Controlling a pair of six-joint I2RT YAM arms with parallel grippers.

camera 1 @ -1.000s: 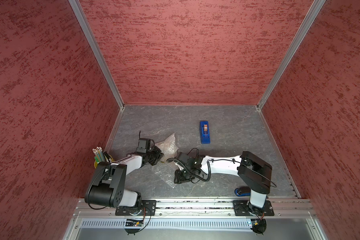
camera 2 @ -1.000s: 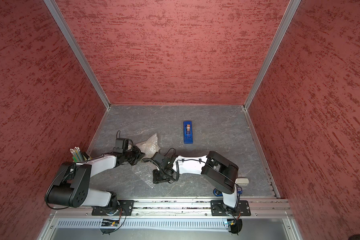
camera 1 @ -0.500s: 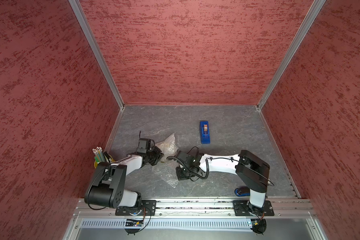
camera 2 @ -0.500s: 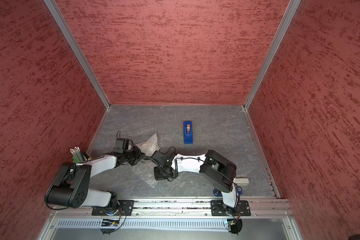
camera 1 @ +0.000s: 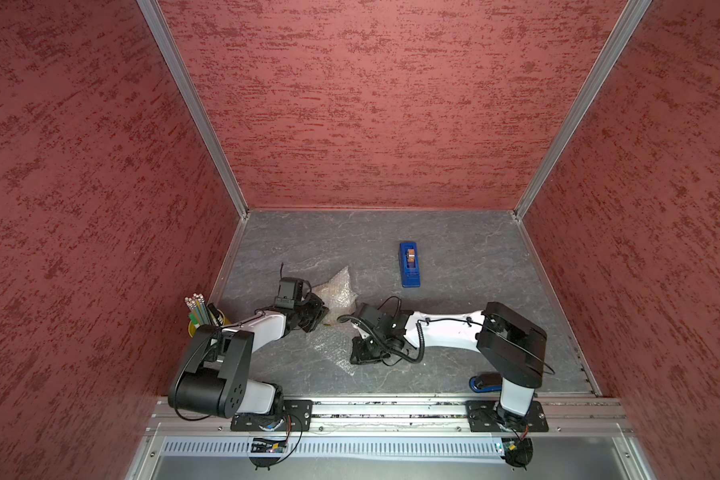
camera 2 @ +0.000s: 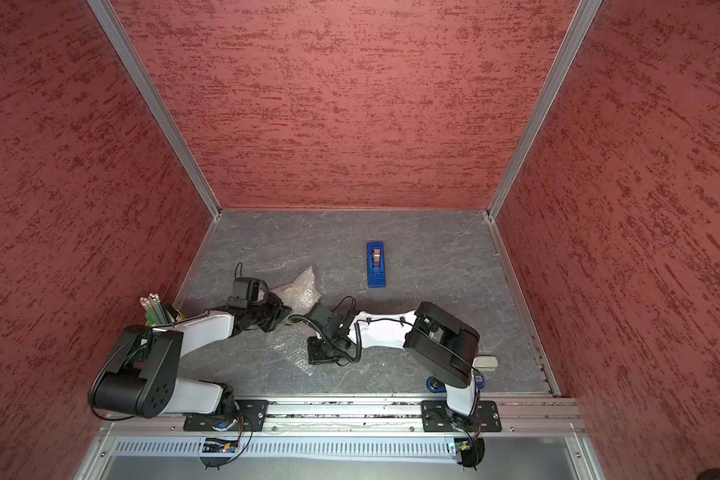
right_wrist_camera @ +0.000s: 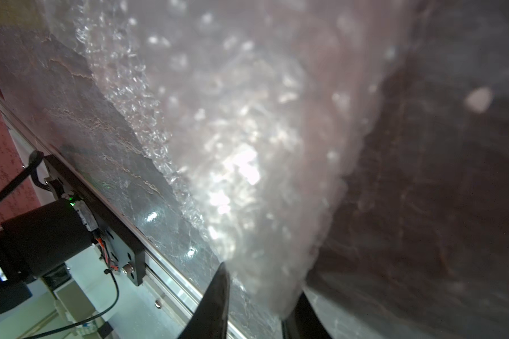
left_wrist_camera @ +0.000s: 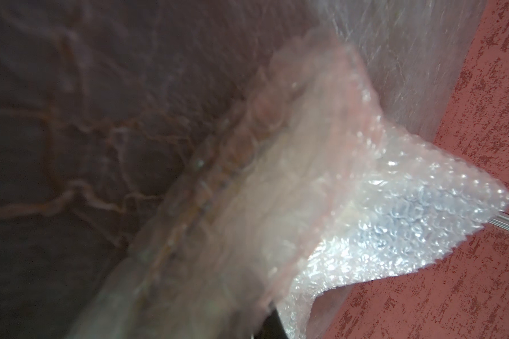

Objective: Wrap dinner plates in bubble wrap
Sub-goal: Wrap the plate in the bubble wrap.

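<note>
The bubble wrap [camera 1: 336, 291] lies crumpled at the left middle of the floor, and a flatter part of it [camera 1: 329, 347] reaches toward the front. The dinner plate is almost wholly under it. Only a yellow sliver [camera 1: 327, 323] shows in a top view, and a blurred rim [left_wrist_camera: 215, 187] shows through the wrap in the left wrist view. My left gripper [camera 1: 319, 313] is shut on the wrap's left side, with one dark finger [left_wrist_camera: 272, 324] showing. My right gripper [right_wrist_camera: 262, 281] is closing on a bunched fold of the wrap [right_wrist_camera: 247, 164] at its near right edge.
A blue tape dispenser [camera 1: 409, 264] stands behind and to the right of the wrap. A yellow pencil cup [camera 1: 202, 322] sits by the left wall. A blue object [camera 1: 485, 382] lies beside the right arm's base. Red walls enclose three sides.
The right gripper has shifted slightly at the wrap's near edge, with the wrap now bunched between its fingers. The left arm has not moved.
</note>
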